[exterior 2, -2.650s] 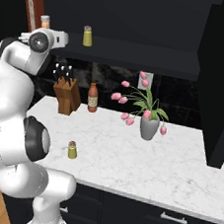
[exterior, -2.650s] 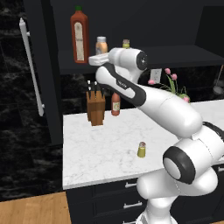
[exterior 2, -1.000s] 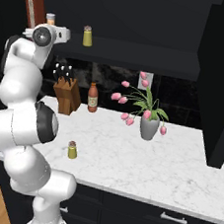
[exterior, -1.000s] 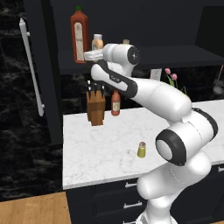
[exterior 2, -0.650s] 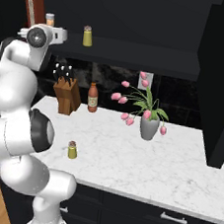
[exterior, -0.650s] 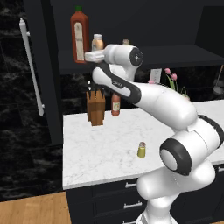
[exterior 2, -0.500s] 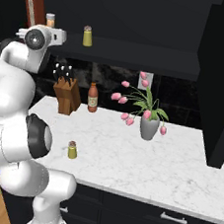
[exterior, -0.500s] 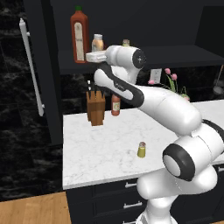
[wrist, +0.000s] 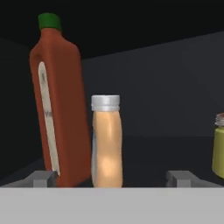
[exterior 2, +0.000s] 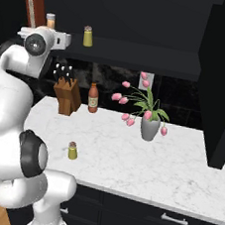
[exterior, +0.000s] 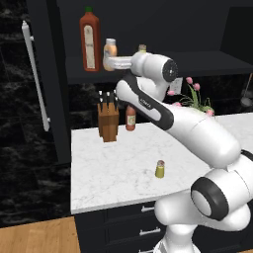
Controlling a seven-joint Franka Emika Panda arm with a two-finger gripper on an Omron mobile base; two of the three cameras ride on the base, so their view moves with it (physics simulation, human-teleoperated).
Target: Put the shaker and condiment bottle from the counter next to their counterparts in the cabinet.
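The peach-orange condiment bottle point(wrist: 107, 144) with its grey-white cap stands upright on the cabinet shelf point(exterior: 197, 63), right beside the tall red green-capped bottle point(wrist: 57, 105). My gripper point(wrist: 109, 179) is open in front of it, with one fingertip on each side and clear of the bottle. From the left base view the bottle point(exterior: 109, 49) sits just above the gripper point(exterior: 106, 63). A yellow tan-capped shaker point(exterior: 142, 48) stands farther right on the shelf. The small yellow-green shaker point(exterior: 160, 169) stands alone on the white counter point(exterior: 113, 188), far below the hand.
A wooden knife block point(exterior: 107, 123) and a slim red-brown bottle point(exterior: 130, 117) stand at the counter's back. A vase of pink tulips point(exterior 2: 150, 126) is to the right. The black cabinet door with its white bar handle point(exterior: 34, 74) hangs open at the left.
The hand has drawn back a little from the shelf, jaws spread a touch wider. The condiment bottle stays standing beside the red bottle.
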